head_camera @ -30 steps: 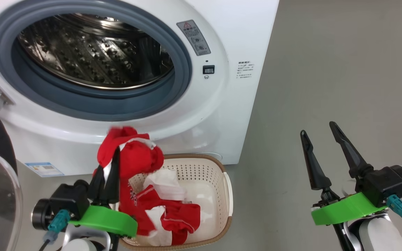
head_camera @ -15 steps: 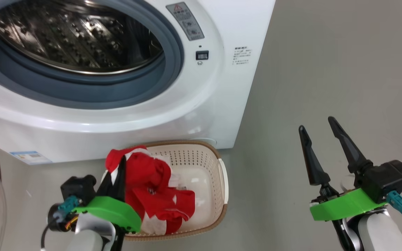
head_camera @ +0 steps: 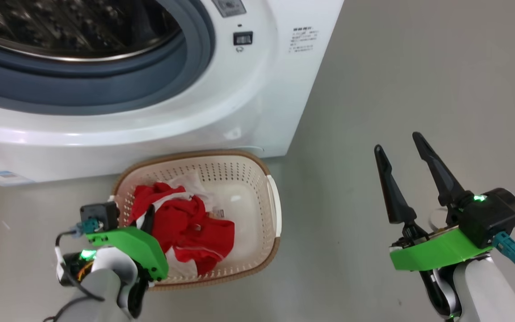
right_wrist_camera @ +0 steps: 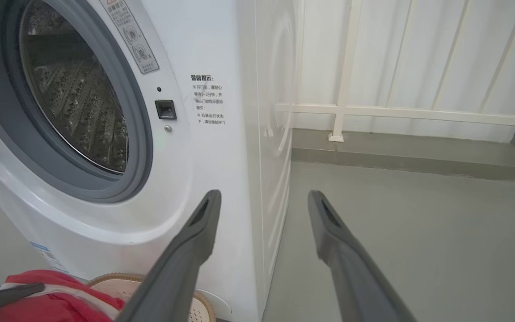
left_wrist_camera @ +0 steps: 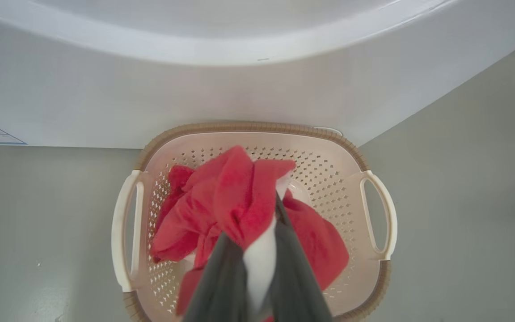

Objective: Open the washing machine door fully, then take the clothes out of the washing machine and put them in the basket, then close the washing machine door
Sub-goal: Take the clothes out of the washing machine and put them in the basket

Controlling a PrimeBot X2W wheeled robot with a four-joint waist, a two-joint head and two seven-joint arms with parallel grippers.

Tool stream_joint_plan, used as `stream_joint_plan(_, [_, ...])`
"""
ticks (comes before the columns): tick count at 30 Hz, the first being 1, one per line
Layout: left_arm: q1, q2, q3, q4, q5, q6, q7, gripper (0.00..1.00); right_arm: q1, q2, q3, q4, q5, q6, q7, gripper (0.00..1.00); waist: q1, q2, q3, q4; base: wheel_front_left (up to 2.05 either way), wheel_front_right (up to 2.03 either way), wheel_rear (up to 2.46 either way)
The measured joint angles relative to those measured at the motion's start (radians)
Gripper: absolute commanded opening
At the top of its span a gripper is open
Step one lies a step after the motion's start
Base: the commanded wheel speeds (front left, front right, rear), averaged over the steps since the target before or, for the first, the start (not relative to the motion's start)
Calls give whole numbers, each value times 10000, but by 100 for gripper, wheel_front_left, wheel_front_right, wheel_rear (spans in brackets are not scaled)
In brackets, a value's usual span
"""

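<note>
The left gripper [head_camera: 149, 220] is pinching the red clothes [head_camera: 186, 228] inside the basket [head_camera: 221, 172].
The basket is sitting on the floor [head_camera: 418, 67], just beside the washing machine [head_camera: 248, 112], at its 6 o'clock. The clothes are lying in the basket's 9 o'clock half, and a red and white bit is being squeezed between the gripper's fingers. The right gripper [head_camera: 397, 144] is hanging over the floor, well apart at the basket's 3 o'clock, its fingers spread wide and holding nothing.

Bright, even light; faint glare on the washing machine [head_camera: 233, 133]; wrist views bowed
</note>
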Motion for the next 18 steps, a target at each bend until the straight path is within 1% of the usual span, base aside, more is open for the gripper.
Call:
stream_joint_plan(2, [-310, -6, -13, 497, -27, -136, 94, 0, -100, -2, -2, -17, 0, 0, 0, 100, 0, 0, 201, -64, 0, 0, 0])
stream_joint_plan(10, [-1282, -59, -82, 2234, -242, -349, 424, 0, -450, -2, -15, -167, -2, 0, 0, 100, 0, 0, 995, -218, 0, 0, 0])
stream_joint_plan(15, [-1574, -132, -113, 2953, -337, -510, 403, 0, -677, -4, 75, -211, -2, 0, 0, 100, 0, 0, 1369, -274, 0, 0, 0])
stream_joint_plan(18, [-1710, -140, -142, 3193, -341, -527, 274, 0, -779, -4, 134, -228, -2, 0, 0, 100, 0, 0, 1571, -326, 0, 0, 0])
